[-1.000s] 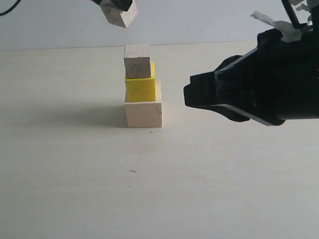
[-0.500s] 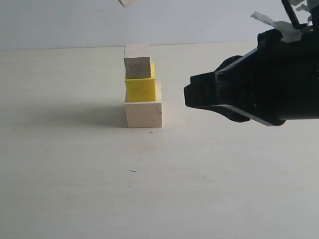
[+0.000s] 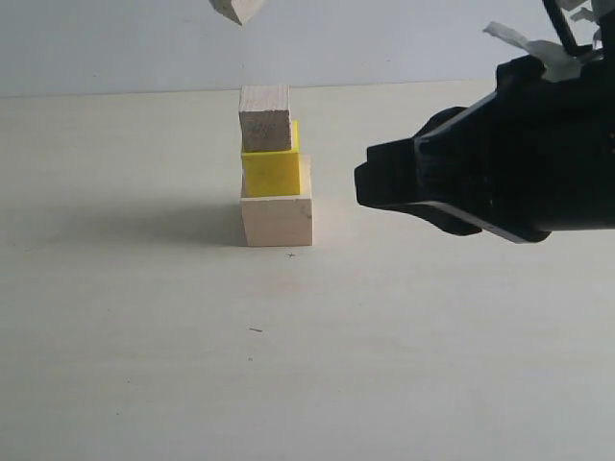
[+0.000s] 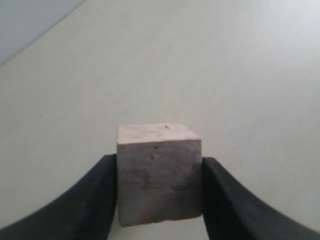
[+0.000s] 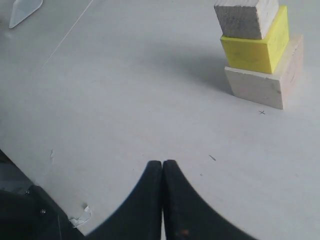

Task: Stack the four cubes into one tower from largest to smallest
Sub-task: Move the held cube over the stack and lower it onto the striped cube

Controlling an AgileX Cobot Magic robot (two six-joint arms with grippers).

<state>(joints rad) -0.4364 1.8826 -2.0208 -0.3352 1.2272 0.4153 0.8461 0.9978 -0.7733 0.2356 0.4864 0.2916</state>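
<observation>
Here, pale tabletop [image 3: 144, 384], tower [image 3: 272, 173], grey wall [image 3: 384, 38]

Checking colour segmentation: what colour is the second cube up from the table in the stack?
Bright yellow. The second cube shows best in the exterior view.

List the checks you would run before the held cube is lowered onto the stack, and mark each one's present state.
1. Smallest cube clamped in left gripper: ok.
2. Largest cube, yellow cube and third cube stacked in that order: ok.
3. Third cube's top face bare: ok.
4. Smallest cube held level: not ok, a corner points down in the exterior view.
5. Smallest cube centred over third cube: cannot tell.
6. Right gripper shut and apart from the stacked cubes: ok.
</observation>
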